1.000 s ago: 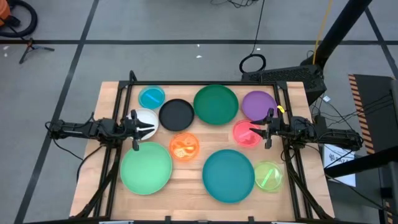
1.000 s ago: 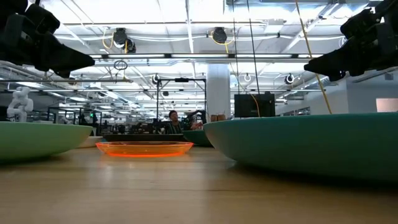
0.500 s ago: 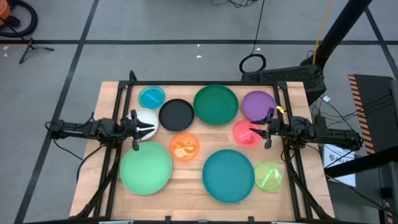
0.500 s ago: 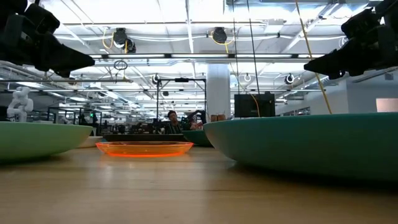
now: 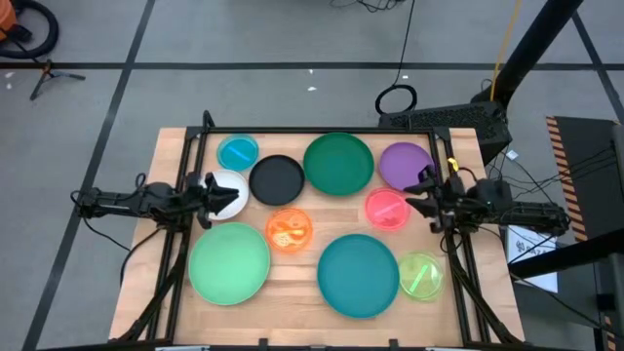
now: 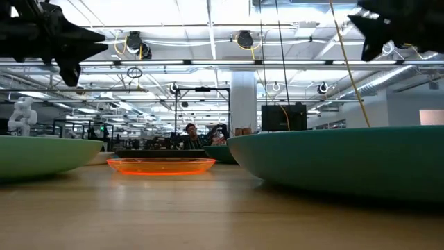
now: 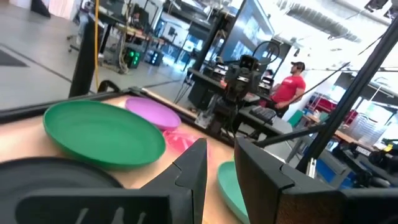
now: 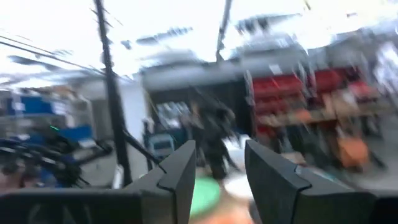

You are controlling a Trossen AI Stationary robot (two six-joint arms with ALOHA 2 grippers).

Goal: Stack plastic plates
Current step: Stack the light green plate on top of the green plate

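— Which arm is nearer the small round white plastic plate [image 5: 227, 188]?
— The left gripper [image 5: 212, 193], fingers parted and empty, hovers at its edge; the right gripper [image 5: 421, 192], also parted, sits just beside the small pink plastic plate [image 5: 386, 209]

1. The table [image 5: 297, 283] is pale wood with visible plank seams, matt.
2. The orange plate [image 5: 289, 231] and lime plate [image 5: 421, 274] look translucent and glossy.
3. The black plate [image 5: 277, 178] looks opaque, smooth plastic.
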